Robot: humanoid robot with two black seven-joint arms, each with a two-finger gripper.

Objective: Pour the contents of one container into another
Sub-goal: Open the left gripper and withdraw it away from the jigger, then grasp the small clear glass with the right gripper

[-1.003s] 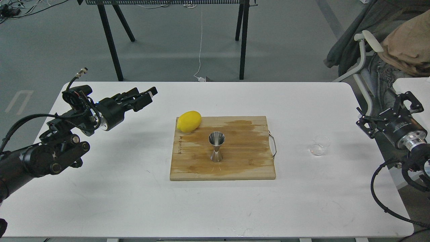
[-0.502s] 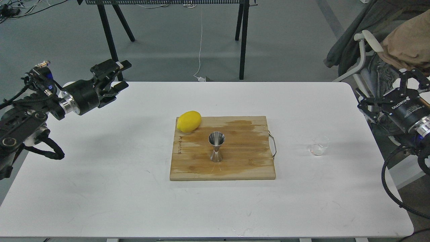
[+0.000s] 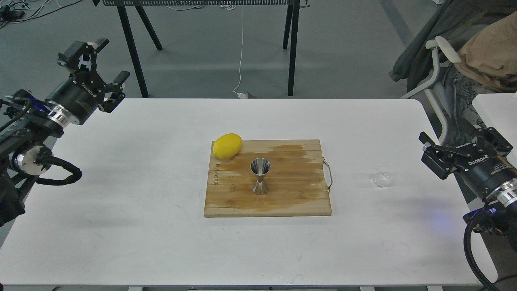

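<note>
A small clear glass cup (image 3: 383, 175) stands upright on the white table (image 3: 141, 226), right of the wooden cutting board (image 3: 291, 202). The shiny steel jigger (image 3: 260, 176) stands upright in the board's middle, wide mouth up. My right gripper (image 3: 453, 140) hangs open and empty at the table's right edge, a little right of the cup and not touching it. Over the table's far-left corner my left gripper (image 3: 110, 60) is raised, open and empty, far from both containers.
A yellow lemon (image 3: 227, 145) lies on the board's far-left corner. The board has a metal handle (image 3: 329, 176) on its right side and a damp patch. A chair with clothes (image 3: 476, 52) stands at the right; black table legs (image 3: 293, 48) stand behind.
My left arm has swung back and up to the far-left corner. The right gripper rose, then came down and left towards the cup. Cup, jigger and lemon have not moved.
</note>
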